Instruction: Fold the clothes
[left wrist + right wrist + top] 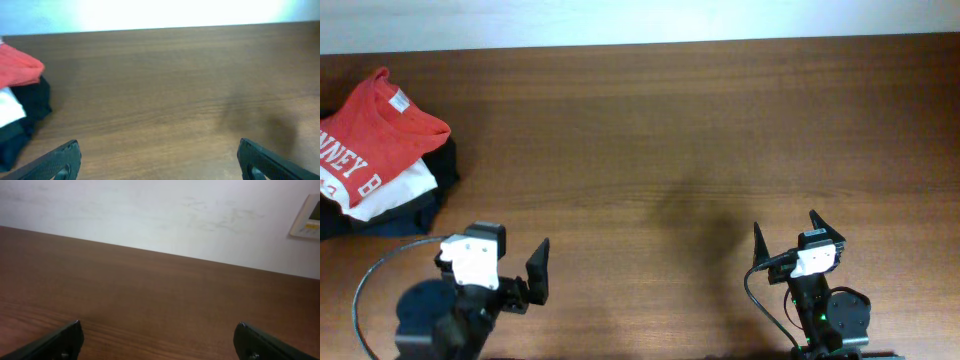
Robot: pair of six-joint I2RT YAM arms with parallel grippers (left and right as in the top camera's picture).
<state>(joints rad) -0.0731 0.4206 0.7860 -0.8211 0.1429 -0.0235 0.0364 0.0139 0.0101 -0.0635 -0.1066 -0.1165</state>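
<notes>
The orange-red T-shirt [375,135] with white lettering lies folded on top of a pile at the table's far left. It also shows at the left edge of the left wrist view [17,67]. My left gripper [500,268] is open and empty near the front edge, to the right of and in front of the pile; its fingers frame bare table in the left wrist view [160,157]. My right gripper [787,238] is open and empty at the front right, and its wrist view [160,337] shows only bare table, wall and part of a white device with a dark screen.
Under the T-shirt lie a white folded garment [390,190] and a dark navy folded garment [430,205], also in the left wrist view [9,110] [32,100]. The brown wooden table [670,130] ends at a white wall at the back.
</notes>
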